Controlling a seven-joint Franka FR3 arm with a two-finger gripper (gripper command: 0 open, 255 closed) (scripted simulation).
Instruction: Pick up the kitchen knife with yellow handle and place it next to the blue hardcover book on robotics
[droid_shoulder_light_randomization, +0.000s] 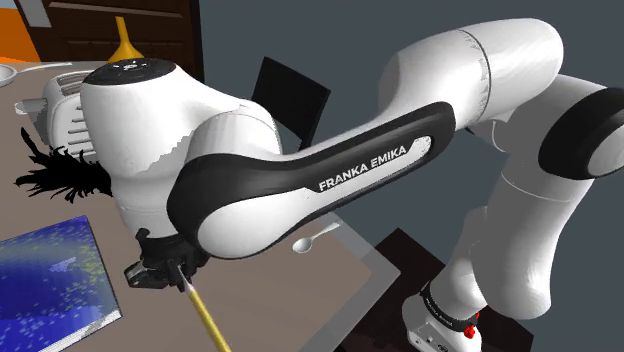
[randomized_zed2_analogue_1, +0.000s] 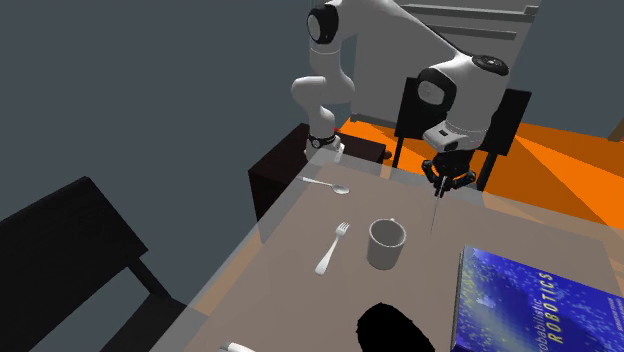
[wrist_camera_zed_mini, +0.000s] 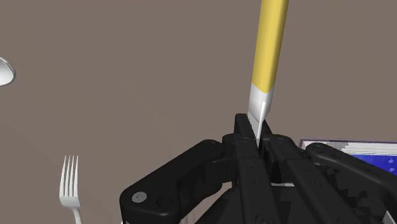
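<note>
My black gripper (droid_shoulder_light_randomization: 160, 264) (randomized_zed2_analogue_1: 441, 181) (wrist_camera_zed_mini: 257, 136) is shut on the blade end of the knife (droid_shoulder_light_randomization: 206, 316) (randomized_zed2_analogue_1: 435, 211) (wrist_camera_zed_mini: 270, 52). The knife's yellow handle points away from the fingers, the blade down toward the brown table (randomized_zed2_analogue_1: 300, 270). The knife hangs in the air above the table. The blue book on robotics (droid_shoulder_light_randomization: 50, 282) (randomized_zed2_analogue_1: 530, 305) (wrist_camera_zed_mini: 359, 150) lies flat on the table, a short way to the shoulder view's left of the gripper. The arm covers much of the table in the shoulder view.
A grey mug (randomized_zed2_analogue_1: 386, 243), a fork (randomized_zed2_analogue_1: 330, 250) (wrist_camera_zed_mini: 70, 189) and a spoon (randomized_zed2_analogue_1: 326, 186) (droid_shoulder_light_randomization: 315, 238) lie on the table beside the gripper. A black spiky thing (droid_shoulder_light_randomization: 60, 172) (randomized_zed2_analogue_1: 396, 330) and a white toaster (droid_shoulder_light_randomization: 58, 100) sit beyond the book. A dark chair (droid_shoulder_light_randomization: 290, 98) stands at the table's far side.
</note>
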